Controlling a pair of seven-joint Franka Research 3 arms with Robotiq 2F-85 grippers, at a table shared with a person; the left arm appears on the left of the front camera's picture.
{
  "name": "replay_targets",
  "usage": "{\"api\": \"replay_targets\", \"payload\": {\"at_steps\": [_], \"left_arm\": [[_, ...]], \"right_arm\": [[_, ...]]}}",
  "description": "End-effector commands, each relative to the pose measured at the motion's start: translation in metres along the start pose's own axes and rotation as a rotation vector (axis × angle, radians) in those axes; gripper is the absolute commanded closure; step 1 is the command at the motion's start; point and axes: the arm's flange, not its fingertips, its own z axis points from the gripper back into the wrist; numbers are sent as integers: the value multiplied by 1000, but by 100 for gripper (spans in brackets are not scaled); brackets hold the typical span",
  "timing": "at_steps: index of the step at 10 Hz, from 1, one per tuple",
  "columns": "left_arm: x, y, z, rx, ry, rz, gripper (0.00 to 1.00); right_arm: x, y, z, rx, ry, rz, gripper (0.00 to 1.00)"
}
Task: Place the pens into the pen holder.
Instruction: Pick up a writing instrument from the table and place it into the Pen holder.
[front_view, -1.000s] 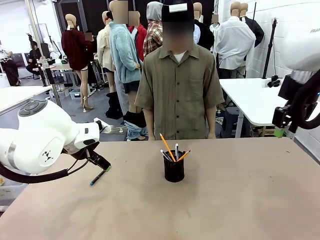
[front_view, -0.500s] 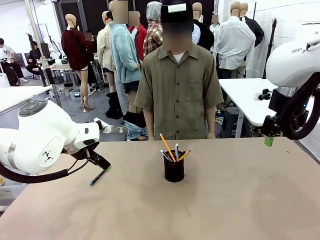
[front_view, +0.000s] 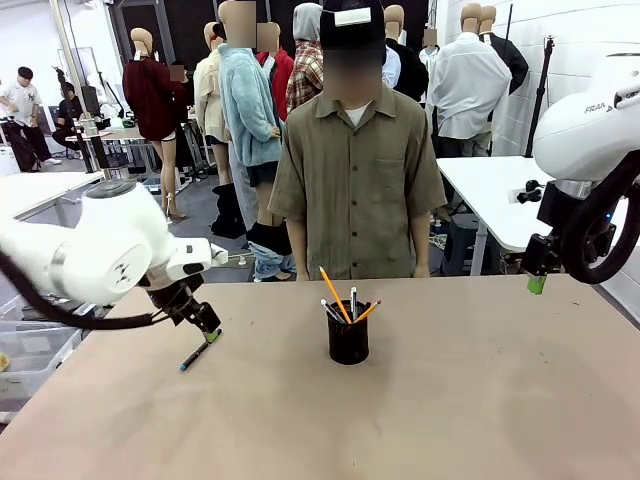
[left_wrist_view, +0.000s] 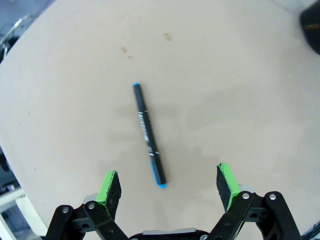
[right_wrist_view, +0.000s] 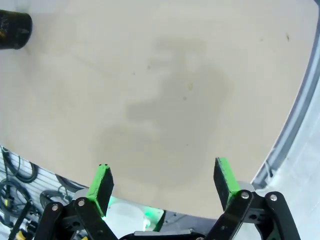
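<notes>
A black mesh pen holder (front_view: 348, 340) stands at the table's middle with several pens and yellow-orange pencils (front_view: 335, 294) sticking out of it. One dark pen with teal-blue tips (front_view: 197, 354) (left_wrist_view: 148, 135) lies flat on the table at the left. My left gripper (front_view: 209, 330) (left_wrist_view: 169, 185) hangs open just above it, fingers on either side of the pen's far end. My right gripper (front_view: 537, 282) (right_wrist_view: 162, 182) is open and empty, high over the table's far right edge. The pen holder (right_wrist_view: 15, 30) shows as a dark shape in the corner of the right wrist view.
A person in an olive shirt (front_view: 357, 180) stands at the far side, right behind the pen holder, hands out of sight. The tan table (front_view: 450, 400) has a metal edge (right_wrist_view: 295, 125) near my right gripper.
My left arm has swung its body in over the table's left side, with the gripper staying by the pen. My right arm came down and left from the frame's right edge, then held.
</notes>
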Motion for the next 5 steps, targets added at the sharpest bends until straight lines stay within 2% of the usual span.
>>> {"api": "replay_targets", "payload": {"at_steps": [1,3,5], "left_arm": [[39,-1,-10,37,86,44,0],[52,4,-37,22,161,51,0],[53,5,-54,10,179,43,0]], "right_arm": [[0,0,3,-1,12,-3,0],[0,0,3,-1,12,-3,0],[0,0,3,-1,12,-3,0]]}}
